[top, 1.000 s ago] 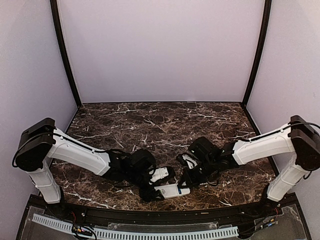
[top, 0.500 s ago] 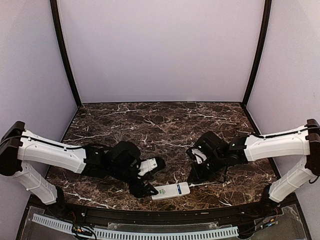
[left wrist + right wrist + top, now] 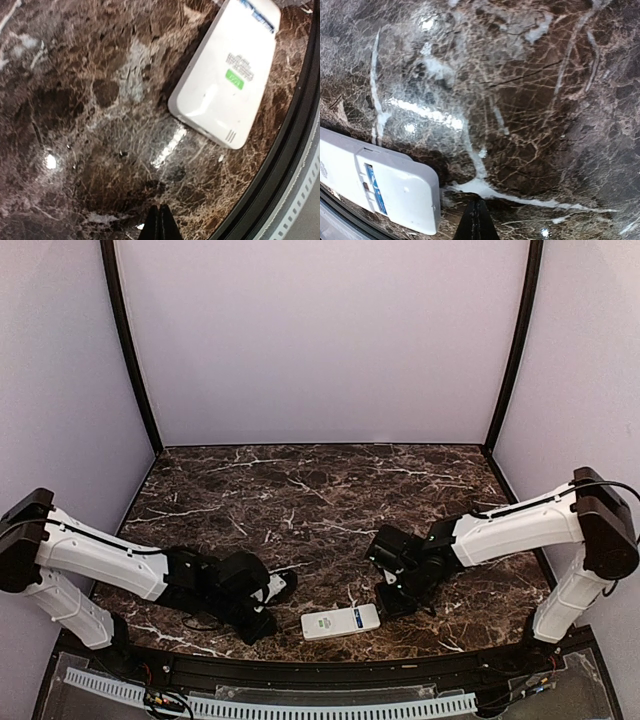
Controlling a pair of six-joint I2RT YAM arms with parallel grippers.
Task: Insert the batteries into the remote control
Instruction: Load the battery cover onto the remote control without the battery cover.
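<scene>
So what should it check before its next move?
1. The remote lies flat on the table, with nothing gripping it: ok.
2. The left gripper is open for a grab: not ok, it is shut and empty.
3. The right gripper is open for a grab: not ok, it is shut and empty.
4. The battery is seated in the remote's slot: cannot tell, only a blue strip shows there.
5. The remote is safely away from the table's front edge: cannot tell, it lies close to it.
</scene>
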